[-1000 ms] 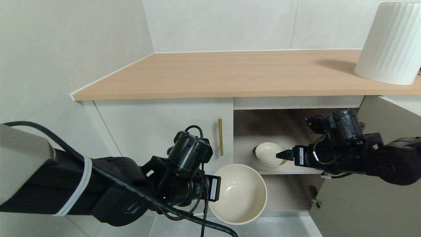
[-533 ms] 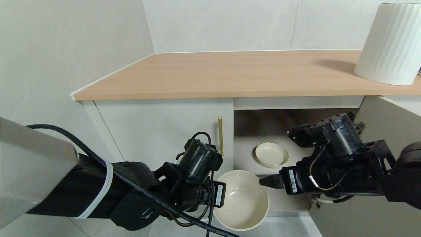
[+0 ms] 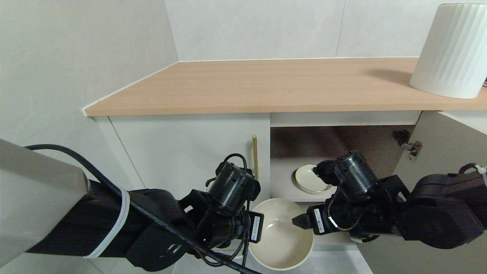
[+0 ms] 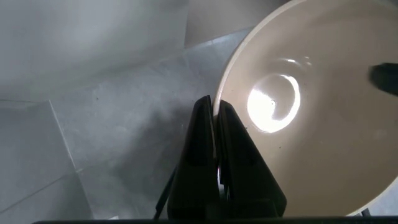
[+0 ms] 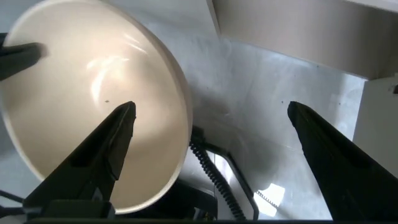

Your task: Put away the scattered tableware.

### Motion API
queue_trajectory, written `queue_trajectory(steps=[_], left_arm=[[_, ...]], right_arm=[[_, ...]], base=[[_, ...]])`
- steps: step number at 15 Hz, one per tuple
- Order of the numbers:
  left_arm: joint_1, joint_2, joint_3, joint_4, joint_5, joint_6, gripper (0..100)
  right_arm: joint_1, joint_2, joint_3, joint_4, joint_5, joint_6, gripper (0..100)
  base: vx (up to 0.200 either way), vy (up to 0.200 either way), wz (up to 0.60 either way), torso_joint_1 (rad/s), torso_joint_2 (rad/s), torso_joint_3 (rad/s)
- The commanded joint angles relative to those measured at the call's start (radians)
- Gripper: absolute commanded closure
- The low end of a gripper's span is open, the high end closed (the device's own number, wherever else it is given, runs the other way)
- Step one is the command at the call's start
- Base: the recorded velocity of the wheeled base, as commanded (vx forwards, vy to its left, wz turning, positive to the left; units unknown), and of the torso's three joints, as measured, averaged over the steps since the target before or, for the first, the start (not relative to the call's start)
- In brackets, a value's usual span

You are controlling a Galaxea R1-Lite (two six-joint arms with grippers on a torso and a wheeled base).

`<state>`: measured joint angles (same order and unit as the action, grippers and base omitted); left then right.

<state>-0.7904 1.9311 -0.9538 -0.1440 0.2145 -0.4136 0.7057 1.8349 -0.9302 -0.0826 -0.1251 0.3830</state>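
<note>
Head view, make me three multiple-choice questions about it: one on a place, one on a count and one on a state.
1. Where does the small dish sit?
A on the countertop
B on the floor
C on the cabinet shelf

2. How many cream dishes and bowls are in sight?
A one
B two
C three

3. How is the left claw?
A shut on the big bowl at its rim
B wide open
C shut on nothing

Answers:
1 C, it rests on the cabinet shelf.
2 B, there are just the small dish and the big bowl.
3 A, the left wrist view shows it pinching the rim.
</note>
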Motion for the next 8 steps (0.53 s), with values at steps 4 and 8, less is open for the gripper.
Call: queue_trajectory(steps=[4, 8], left_arm=[[0.000, -0.003, 0.000, 0.000, 0.000, -0.001, 100], [0.000, -0.003, 0.000, 0.000, 0.000, -0.001, 100]], right_arm=[[0.001, 0.030, 0.001, -0.039, -0.001, 0.002, 100], [0.001, 0.029, 0.002, -0.043, -0.001, 0.002, 100]], base=[[0.000, 0.000, 0.00, 0.000, 0.00, 0.000], [0.000, 0.000, 0.00, 0.000, 0.00, 0.000]])
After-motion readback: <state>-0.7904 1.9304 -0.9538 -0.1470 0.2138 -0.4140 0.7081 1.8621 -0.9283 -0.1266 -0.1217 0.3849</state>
